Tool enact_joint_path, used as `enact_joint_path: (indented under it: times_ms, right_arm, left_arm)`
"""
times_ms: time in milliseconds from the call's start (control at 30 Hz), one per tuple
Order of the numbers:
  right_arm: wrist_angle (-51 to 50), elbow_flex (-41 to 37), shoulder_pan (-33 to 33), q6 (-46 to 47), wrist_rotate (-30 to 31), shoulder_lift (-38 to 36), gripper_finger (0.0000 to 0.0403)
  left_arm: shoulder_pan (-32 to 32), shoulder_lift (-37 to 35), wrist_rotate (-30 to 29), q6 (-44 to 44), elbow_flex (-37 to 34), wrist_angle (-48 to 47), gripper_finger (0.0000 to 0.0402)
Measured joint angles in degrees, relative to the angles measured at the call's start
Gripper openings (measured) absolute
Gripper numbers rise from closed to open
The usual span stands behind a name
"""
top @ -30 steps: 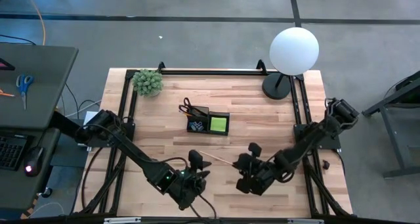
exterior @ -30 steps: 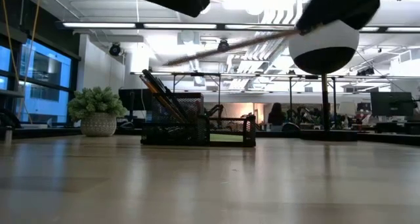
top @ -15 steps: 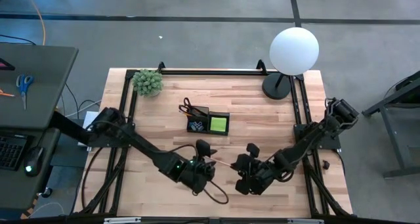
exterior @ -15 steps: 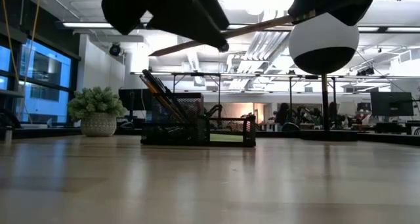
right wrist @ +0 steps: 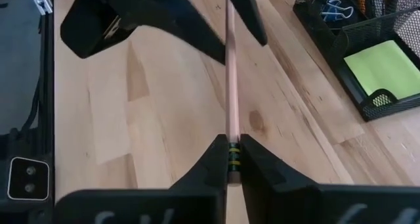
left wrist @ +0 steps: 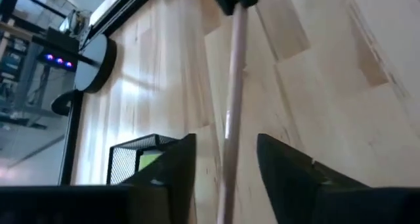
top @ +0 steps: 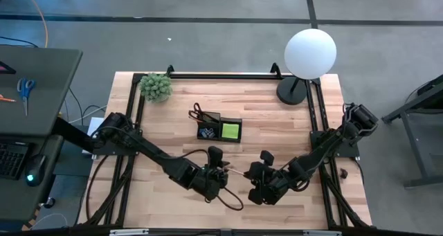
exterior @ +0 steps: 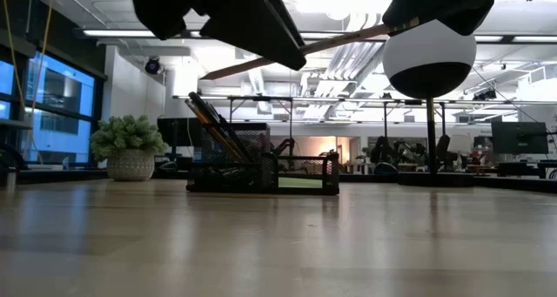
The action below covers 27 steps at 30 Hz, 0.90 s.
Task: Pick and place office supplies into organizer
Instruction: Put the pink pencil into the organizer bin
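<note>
wooden table [top: 277, 118] | right end effector [right wrist: 233, 159] clamped on pencil [right wrist: 230, 86] | left end effector [left wrist: 223, 159] fingers apart around pencil

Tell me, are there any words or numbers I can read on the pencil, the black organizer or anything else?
None can be read.
The pencil shows only plain wood and dark and yellow bands, no letters.
The organizer and green sticky notes carry no writing.
Pale marks on the right end effector: too cut off to read.

A thin wooden pencil [top: 234, 171] hangs tilted above the table, lower centre of the high view. The black mesh organizer [top: 217, 126] sits mid-frame, holding a lime-green sticky-note pad [top: 230, 131], dark pens [top: 196, 113] and binder clips [right wrist: 336, 7].
</note>
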Motion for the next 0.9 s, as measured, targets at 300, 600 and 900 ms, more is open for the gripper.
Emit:
enact_joint_path:
  times_ms: [300, 600, 900]
  right_arm:
    - [-0.39, 0.02, 0.00, 0.17, -0.51, -0.07, 0.0008]
    - [-0.42, 0.04, 0.00, -0.20, -0.58, -0.09, 0.0027]
    - [-0.82, 0.04, -0.02, -3.02, -0.46, -0.09, 0.0036]
  left_arm:
    - [0.04, 0.00, 1.03, -1.81, -0.02, -0.48, 0.0016]
    - [0.06, 0.00, 3.19, -3.29, -0.04, -0.21, 0.0007]
    - [0.04, 0.00, 5.05, -6.34, -0.04, -0.91, 0.0003]
